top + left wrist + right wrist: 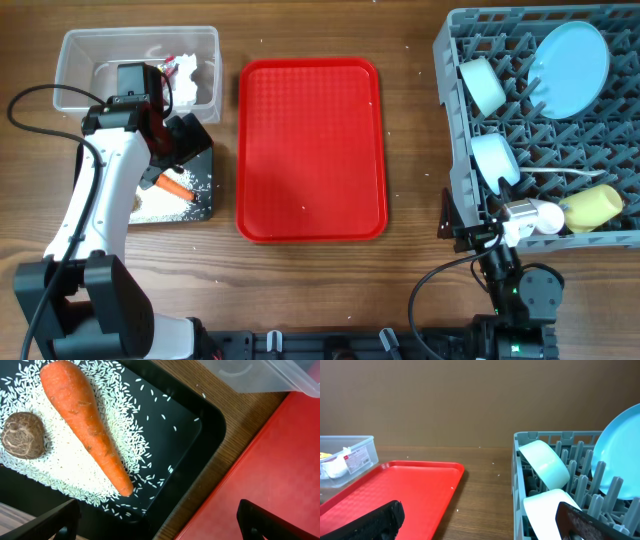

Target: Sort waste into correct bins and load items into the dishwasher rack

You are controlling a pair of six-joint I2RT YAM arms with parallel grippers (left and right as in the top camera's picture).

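lump [22, 435] near carrot [85, 422] seen clearly from left wrist only | left jaws wide | right jaws wide

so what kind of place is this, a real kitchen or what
Probably a robot test bench staged for dish clearing, not a kitchen: a dishwasher rack stands on a wooden table, with a clear tub and black tray holding waste.

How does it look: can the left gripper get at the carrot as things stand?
Probably yes. The left gripper is open above the black tray, and the carrot lies uncovered on the rice, with only the brown lump beside it.
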